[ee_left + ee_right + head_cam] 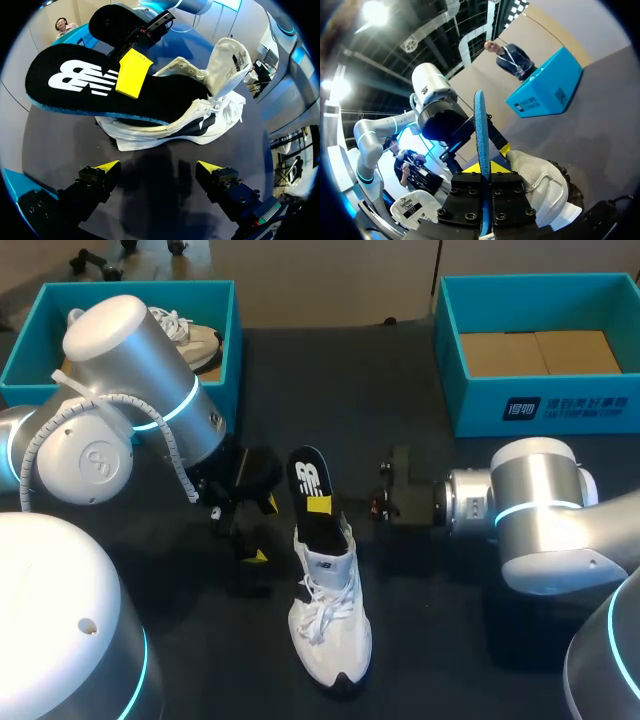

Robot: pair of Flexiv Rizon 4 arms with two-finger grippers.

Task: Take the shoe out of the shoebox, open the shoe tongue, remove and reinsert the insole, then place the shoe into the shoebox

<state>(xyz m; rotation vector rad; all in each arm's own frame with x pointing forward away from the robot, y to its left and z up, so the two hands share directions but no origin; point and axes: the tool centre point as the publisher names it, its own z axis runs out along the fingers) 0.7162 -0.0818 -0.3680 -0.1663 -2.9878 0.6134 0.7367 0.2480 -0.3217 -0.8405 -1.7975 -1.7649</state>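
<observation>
1. Two boxes: left shoebox (140, 287), right shoebox (480, 410). Two shoes: white shoe (330, 625) on the surface; second shoe (195, 340) in the left shoebox, seen in the head view only.
2. My right tool (484, 170) clamps the single insole (75, 85), which sits partly inside the white shoe.
3. My left tool (160, 167) is wide open and empty.

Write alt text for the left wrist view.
The right gripper holds a black insole partly out of a white shoe on the dark table, the shoe's tongue folded open. The left gripper is open, short of the shoe and touching nothing.
</observation>
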